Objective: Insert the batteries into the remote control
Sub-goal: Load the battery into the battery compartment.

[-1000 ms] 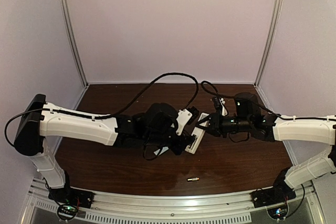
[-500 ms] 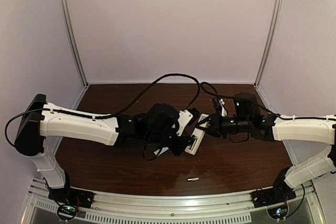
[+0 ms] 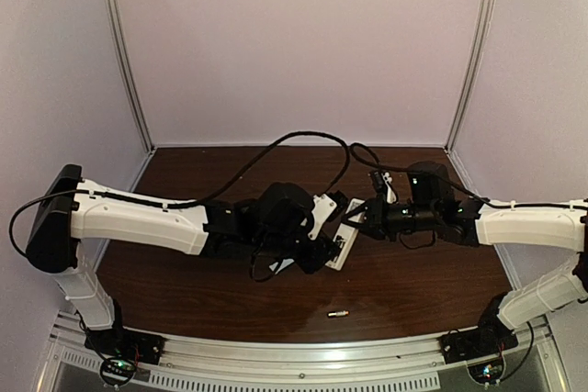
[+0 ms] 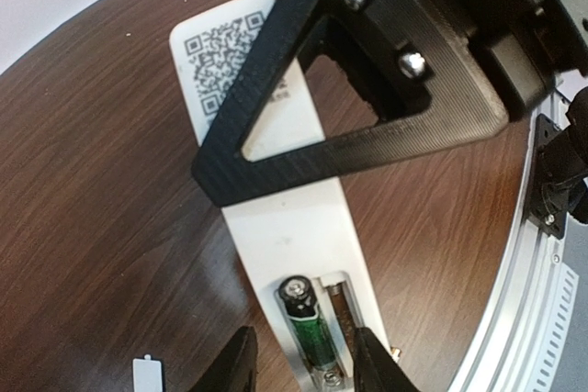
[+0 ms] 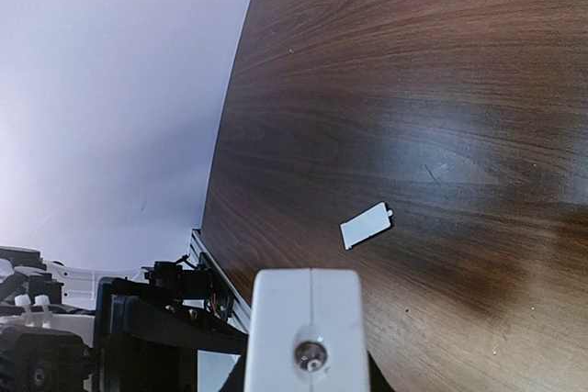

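The remote control (image 3: 347, 231) is a white bar held off the table between both arms. My right gripper (image 3: 361, 218) is shut on its far end; the right wrist view shows that end face-on (image 5: 308, 309) between my fingers. In the left wrist view the remote (image 4: 285, 218) lies back up with its compartment open. One green-and-black battery (image 4: 310, 323) sits in the left slot; the right slot shows only a spring. My left gripper (image 4: 303, 369) is open, its fingers astride the compartment end. The second battery (image 3: 338, 315) lies on the table near the front edge.
The small flat white cover piece (image 5: 366, 225) lies on the dark wooden table (image 3: 413, 282); it also shows in the left wrist view (image 4: 150, 374). An aluminium rail (image 3: 294, 355) runs along the front edge. Black cables (image 3: 303, 135) arc over the back of the table.
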Action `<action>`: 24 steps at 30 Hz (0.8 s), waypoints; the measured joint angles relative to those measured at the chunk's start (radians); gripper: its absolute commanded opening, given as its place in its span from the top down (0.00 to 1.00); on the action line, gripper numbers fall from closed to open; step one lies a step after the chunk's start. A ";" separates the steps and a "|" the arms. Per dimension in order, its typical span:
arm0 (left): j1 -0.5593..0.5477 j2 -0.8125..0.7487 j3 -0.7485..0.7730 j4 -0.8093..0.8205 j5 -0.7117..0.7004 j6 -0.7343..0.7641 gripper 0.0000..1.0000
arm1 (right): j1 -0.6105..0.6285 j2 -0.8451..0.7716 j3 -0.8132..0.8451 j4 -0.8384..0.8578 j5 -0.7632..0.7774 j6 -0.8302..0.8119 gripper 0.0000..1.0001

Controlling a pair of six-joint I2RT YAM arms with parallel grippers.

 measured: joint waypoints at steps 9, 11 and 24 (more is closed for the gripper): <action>0.001 -0.009 0.000 0.004 0.012 -0.021 0.67 | 0.000 0.001 0.000 -0.001 0.000 -0.018 1.00; 0.003 -0.014 0.000 0.004 0.014 -0.026 0.68 | 0.000 0.001 0.000 -0.001 0.000 -0.021 1.00; 0.008 -0.019 0.031 0.004 0.015 -0.040 0.76 | 0.000 0.001 0.000 -0.007 0.000 -0.026 1.00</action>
